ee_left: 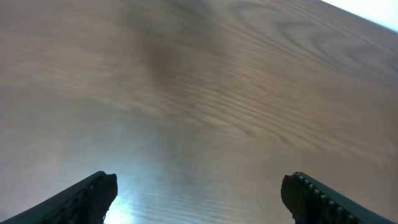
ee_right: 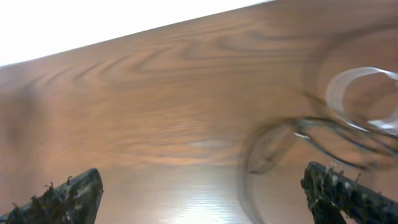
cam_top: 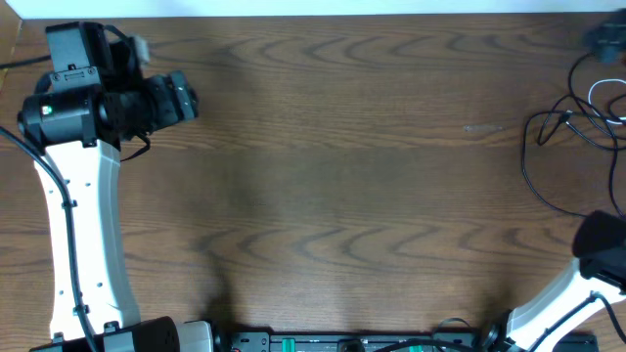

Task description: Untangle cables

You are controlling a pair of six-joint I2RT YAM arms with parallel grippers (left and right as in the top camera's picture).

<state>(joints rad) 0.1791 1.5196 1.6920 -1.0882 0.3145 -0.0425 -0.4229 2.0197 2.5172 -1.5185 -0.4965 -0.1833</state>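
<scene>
The thin black cable lies in loose loops at the table's far right, tangled with the white cable near the right edge. In the right wrist view both are blurred: the black cable curves ahead of the fingers, the white cable loops at upper right. My right gripper is open and empty, high above the table at the far end of the cables; its arm shows at lower right overhead. My left gripper is open and empty over bare wood, its arm at the far left.
My right gripper is at the top right corner by the cables. The table's far edge runs along the top. Robot bases and wiring line the near edge.
</scene>
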